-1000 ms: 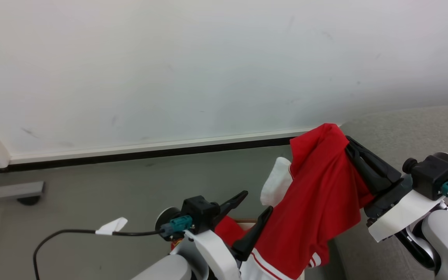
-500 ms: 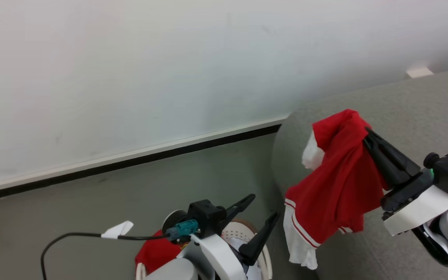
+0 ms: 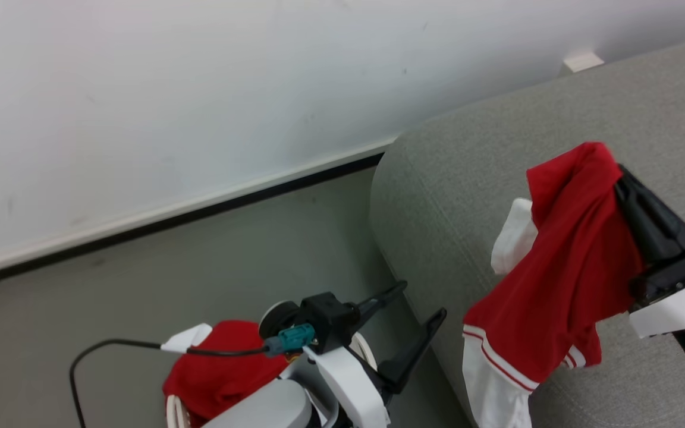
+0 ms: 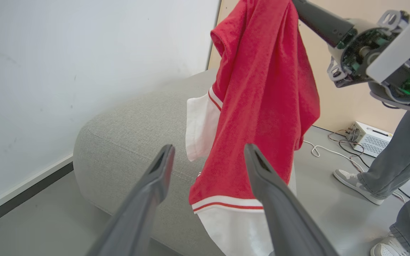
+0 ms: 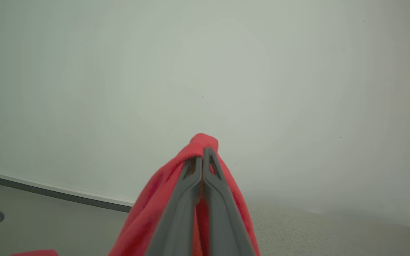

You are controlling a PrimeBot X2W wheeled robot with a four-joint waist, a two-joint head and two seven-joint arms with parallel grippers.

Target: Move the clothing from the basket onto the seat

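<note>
A bright red garment (image 3: 562,267) with a white, red-striped hem hangs from my right gripper (image 3: 619,172), which is shut on its top fold above the light grey seat (image 3: 449,196). The right wrist view shows the closed fingers (image 5: 203,153) pinching the red fabric (image 5: 148,209). My left gripper (image 3: 418,304) is open and holds nothing, low beside the seat's left edge. From the left wrist view its fingers (image 4: 208,153) point at the hanging garment (image 4: 262,89). Another red garment (image 3: 223,362) lies in the cream basket (image 3: 173,410), which my left arm mostly hides.
A white wall with a dark baseboard (image 3: 200,208) runs behind the grey floor. A black cable with a white tag (image 3: 185,339) trails from my left wrist. A person's legs (image 4: 404,153) stand past the seat, near a white box with cords (image 4: 368,133).
The head camera has swung right, bringing the seat into view. My right gripper has carried the red garment from above the basket to over the seat. The left gripper has stayed open.
</note>
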